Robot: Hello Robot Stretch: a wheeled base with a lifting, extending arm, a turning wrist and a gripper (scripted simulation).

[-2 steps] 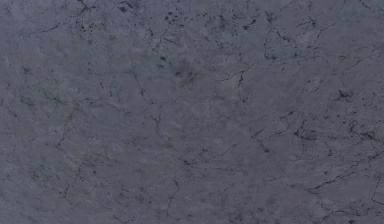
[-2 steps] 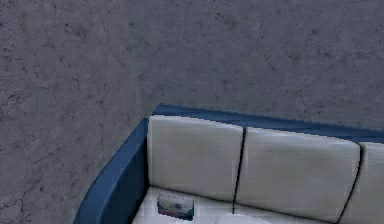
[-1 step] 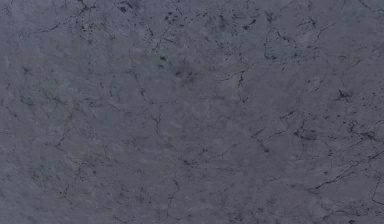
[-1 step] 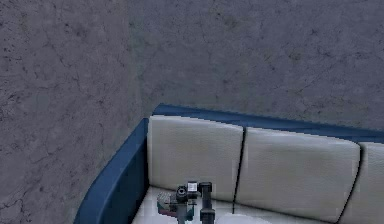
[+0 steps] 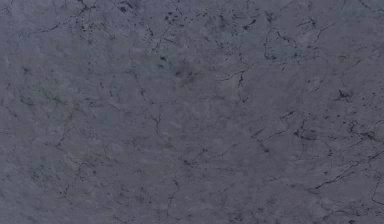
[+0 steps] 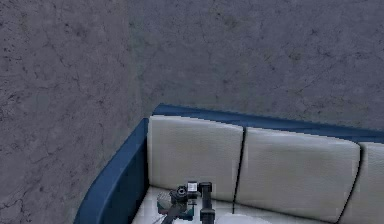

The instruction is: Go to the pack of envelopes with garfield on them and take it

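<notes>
Here, greyish blob point(image 6: 164, 206) near pincer point(image 6: 176, 198), sofa point(image 6: 112, 186)

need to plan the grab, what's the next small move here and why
Probably a small lift of the arm, without driving: the gripper sits low at the sofa seat by its blue armrest, and I cannot tell whether it holds anything. The wall blocks driving ahead.

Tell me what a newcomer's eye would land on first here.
The blue sofa with cream cushions in the arm side view's lower half stands out first. At its seat, near the bottom edge, is the gripper. The forward view faces a dark grey veined wall.
</notes>
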